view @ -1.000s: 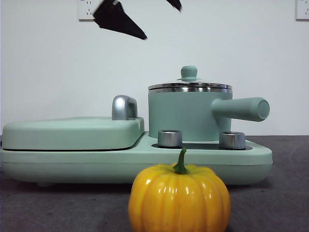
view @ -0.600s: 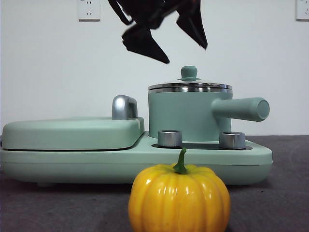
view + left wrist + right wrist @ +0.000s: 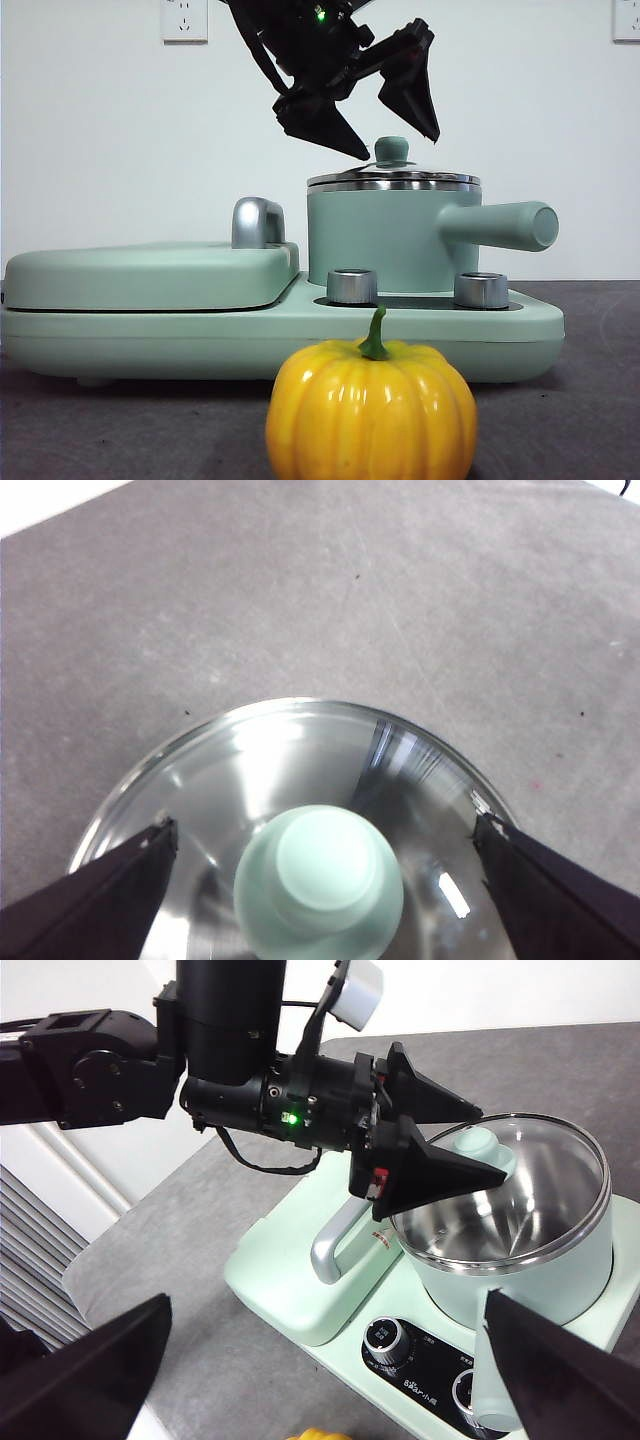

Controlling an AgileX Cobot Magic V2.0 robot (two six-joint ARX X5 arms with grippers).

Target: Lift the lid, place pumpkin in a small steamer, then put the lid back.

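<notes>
Left gripper: jaws spread wide, either side of the knob, just above the lid — not touching it
Lid: seated on the small steamer
Pumpkin: on the table, near side, in front of the base
Right gripper: jaws apart — well back, holding nothing

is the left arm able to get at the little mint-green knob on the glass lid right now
Probably yes. The left gripper hangs just above the clear glass lid, jaws open on either side of its mint-green knob, and nothing lies between them; it only needs to come down.
</notes>
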